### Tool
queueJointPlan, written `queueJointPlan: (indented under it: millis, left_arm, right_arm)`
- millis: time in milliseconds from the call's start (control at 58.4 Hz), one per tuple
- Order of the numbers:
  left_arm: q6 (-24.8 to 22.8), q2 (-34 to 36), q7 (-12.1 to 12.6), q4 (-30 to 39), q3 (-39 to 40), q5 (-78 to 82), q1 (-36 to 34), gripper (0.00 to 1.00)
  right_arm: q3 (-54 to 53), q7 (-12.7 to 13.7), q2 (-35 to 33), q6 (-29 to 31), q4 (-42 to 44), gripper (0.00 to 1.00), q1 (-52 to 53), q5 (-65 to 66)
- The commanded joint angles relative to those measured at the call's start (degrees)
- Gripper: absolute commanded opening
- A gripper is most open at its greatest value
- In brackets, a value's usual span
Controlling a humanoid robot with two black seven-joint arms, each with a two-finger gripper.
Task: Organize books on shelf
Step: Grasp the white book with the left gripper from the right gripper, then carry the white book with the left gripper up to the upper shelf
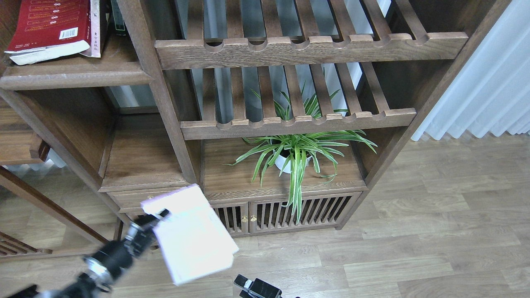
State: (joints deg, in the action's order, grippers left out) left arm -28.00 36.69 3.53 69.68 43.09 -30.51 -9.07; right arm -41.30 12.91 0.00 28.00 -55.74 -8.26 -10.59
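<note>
From the head view, the left tool (pixel 159 218) reaches up from the lower left corner on its black arm and is clamped on the near left edge of the pale lavender-cream book (pixel 190 234), holding it in the air in front of the bookcase, low in the frame and above the wooden floor (pixel 434 215). The book is tilted, its broad pale face turned up toward the camera and its page block showing along the lower edge. The right tool (pixel 253 287) only peeks in at the bottom edge as a small dark block, and I cannot tell whether its fingers are apart or together. The shelf (pixel 70 76), a solid dark-brown plank with a rounded front edge, sits at the upper left, well apart from the held book. On it lies the red book (pixel 49 22), flat, back cover up with a white barcode label, resting on another volume (pixel 96 29) whose pale spine edge shows just to its right. To the right of that bay are two slatted racks (pixel 298 122) with notched front rails. Below them a spider plant (pixel 296 151) in a white pot stands on a lower board, above small slatted cabinet doors (pixel 285 213). A white curtain (pixel 484 82) hangs at the far right.
</note>
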Motion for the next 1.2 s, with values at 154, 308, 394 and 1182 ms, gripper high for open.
queueJointPlan:
  millis: [154, 308, 394, 1182]
  left_arm:
    - [0.0, 11.48, -0.98, 9.5, 14.21, 0.19, 0.54, 0.07]
    - [0.0, 13.94, -1.07, 9.5, 17.47, 0.19, -1.48, 0.07]
    - [0.0, 16.65, -1.51, 9.5, 20.0, 0.1, -3.15, 0.07]
    - [0.0, 27.74, 3.23, 4.68, 19.93, -0.69, -19.84, 0.08]
  right_arm:
    - [-0.53, 0.01, 0.0, 0.0, 1.42, 0.98, -0.01, 0.13]
    - [-1.23, 0.01, 0.0, 0.0, 1.6, 0.98, -0.01, 0.13]
    - [-1.23, 0.01, 0.0, 0.0, 1.51, 0.98, -0.01, 0.13]
    - [-3.96, -0.52, 0.0, 0.0, 1.25, 0.99, -0.09, -0.05]
